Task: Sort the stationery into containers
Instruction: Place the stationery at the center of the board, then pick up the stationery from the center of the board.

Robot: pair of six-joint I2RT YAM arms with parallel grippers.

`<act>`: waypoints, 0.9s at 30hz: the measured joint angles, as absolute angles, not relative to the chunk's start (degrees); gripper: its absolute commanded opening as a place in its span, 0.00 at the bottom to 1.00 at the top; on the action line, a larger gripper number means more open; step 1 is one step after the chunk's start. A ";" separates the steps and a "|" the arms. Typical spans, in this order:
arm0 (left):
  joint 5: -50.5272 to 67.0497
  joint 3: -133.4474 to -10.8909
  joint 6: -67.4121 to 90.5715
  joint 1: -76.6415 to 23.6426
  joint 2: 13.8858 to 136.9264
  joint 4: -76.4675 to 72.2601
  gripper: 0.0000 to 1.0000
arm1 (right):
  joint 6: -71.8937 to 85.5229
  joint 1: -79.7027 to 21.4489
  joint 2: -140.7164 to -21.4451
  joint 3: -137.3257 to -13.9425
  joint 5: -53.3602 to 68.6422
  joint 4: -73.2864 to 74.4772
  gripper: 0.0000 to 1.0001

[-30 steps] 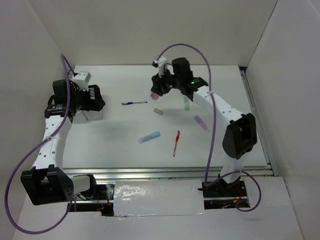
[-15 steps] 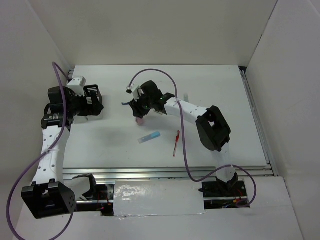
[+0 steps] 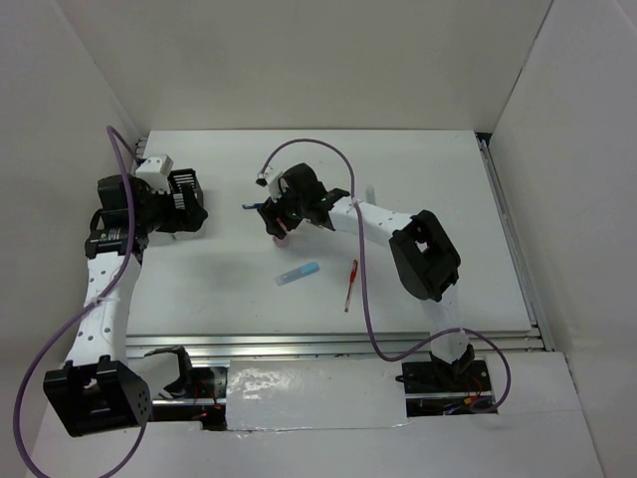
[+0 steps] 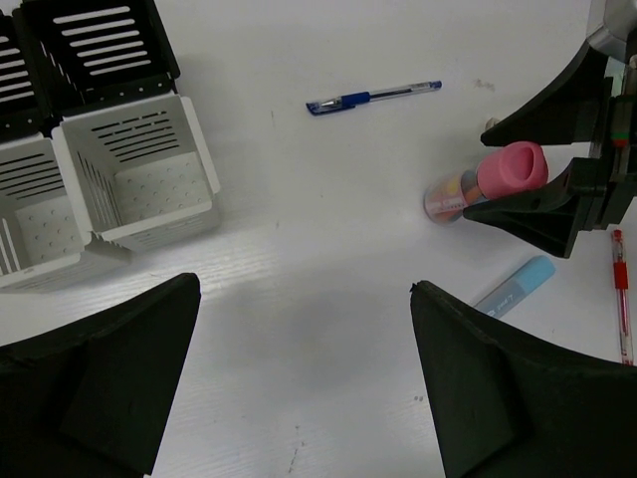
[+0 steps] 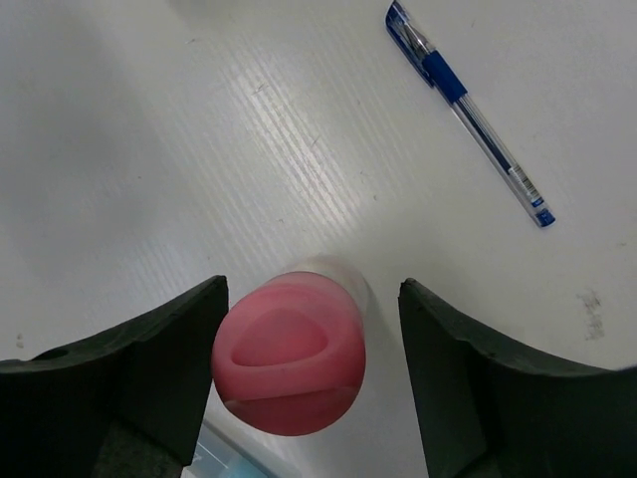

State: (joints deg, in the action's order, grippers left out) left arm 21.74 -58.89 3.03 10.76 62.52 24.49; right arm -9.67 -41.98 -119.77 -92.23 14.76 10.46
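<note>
My right gripper is open, with its jaws on either side of a pink-capped marker. The marker stands tilted with its lower end on the table. It touches the left finger and is clear of the right one. A thin blue pen lies just beyond it. A light-blue marker and a red pen lie nearer the front. My left gripper is open and empty, above bare table beside the white slotted bins.
Black slotted bins stand against the white ones, with another white bin at the left edge. The right arm's forearm and elbow lie across the table's middle and hide what is under them. White walls enclose the table.
The right arm has swung from the back middle over to the left with the pink-capped marker and lowered it to the table. The left gripper shifted slightly.
</note>
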 measured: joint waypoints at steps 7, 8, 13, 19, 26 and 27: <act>23.09 -55.07 2.68 10.61 60.93 23.79 0.99 | -7.62 -42.22 -116.84 -92.23 15.86 11.73 1.00; 23.53 -54.43 2.39 10.61 60.40 23.62 0.99 | -7.01 -42.24 -115.70 -92.23 16.19 12.12 1.00; 25.21 -51.51 0.23 7.79 58.26 22.24 0.99 | -4.19 -41.58 -106.41 -90.89 17.91 12.62 1.00; 25.80 -47.59 -1.72 -1.76 61.84 18.11 0.99 | -0.71 -34.28 -94.41 -87.83 19.68 13.13 1.00; 24.34 -48.75 -2.98 -11.18 72.38 12.58 0.96 | 1.91 -17.69 -89.12 -81.89 20.21 15.86 1.00; 24.18 -49.36 -2.90 -12.23 74.35 11.66 0.96 | 2.11 -15.88 -88.71 -80.79 20.10 16.19 1.00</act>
State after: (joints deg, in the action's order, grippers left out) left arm 24.18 -49.36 -2.90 -12.23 74.35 11.66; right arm 2.11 -15.88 -88.71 -80.79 20.10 16.19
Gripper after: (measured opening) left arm 0.962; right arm 0.997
